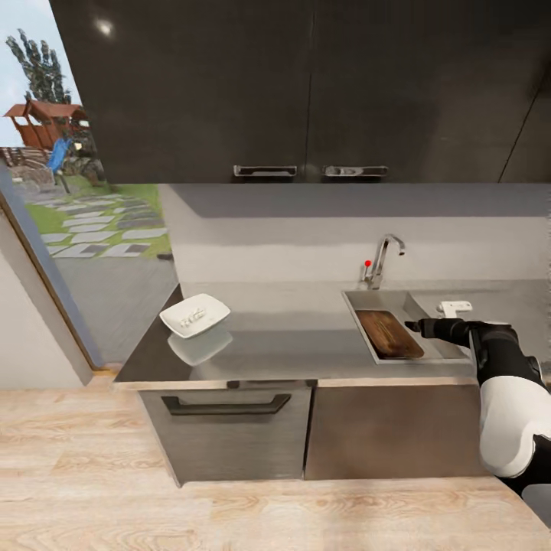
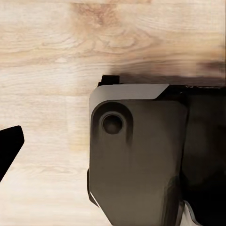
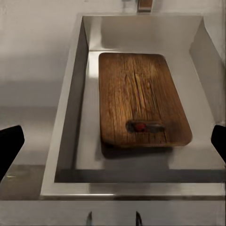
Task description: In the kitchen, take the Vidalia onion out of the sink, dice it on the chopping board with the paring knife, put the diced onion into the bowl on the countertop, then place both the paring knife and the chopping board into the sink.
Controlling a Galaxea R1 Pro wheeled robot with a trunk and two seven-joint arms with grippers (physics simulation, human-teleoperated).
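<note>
The chopping board (image 1: 390, 334) lies flat inside the steel sink (image 1: 353, 306), brown with dark grain. In the right wrist view the chopping board (image 3: 141, 99) has a small red spot in its handle hole (image 3: 140, 126); I cannot tell whether that is the paring knife. My right gripper (image 1: 417, 327) hovers over the sink's right side, open and holding nothing, with its fingertips (image 3: 10, 148) spread far apart. The white bowl (image 1: 195, 315) sits at the countertop's (image 1: 291, 337) left end with pale bits in it. In the left wrist view one dark fingertip (image 2: 10, 148) hangs over the wooden floor.
A chrome faucet (image 1: 383, 256) with a red knob stands behind the sink. A small white object (image 1: 454, 308) rests on the counter right of the sink. Dark wall cabinets (image 1: 306, 84) hang above. A window (image 1: 76, 191) is on the left. A robot body part (image 2: 141, 155) blocks the left wrist view.
</note>
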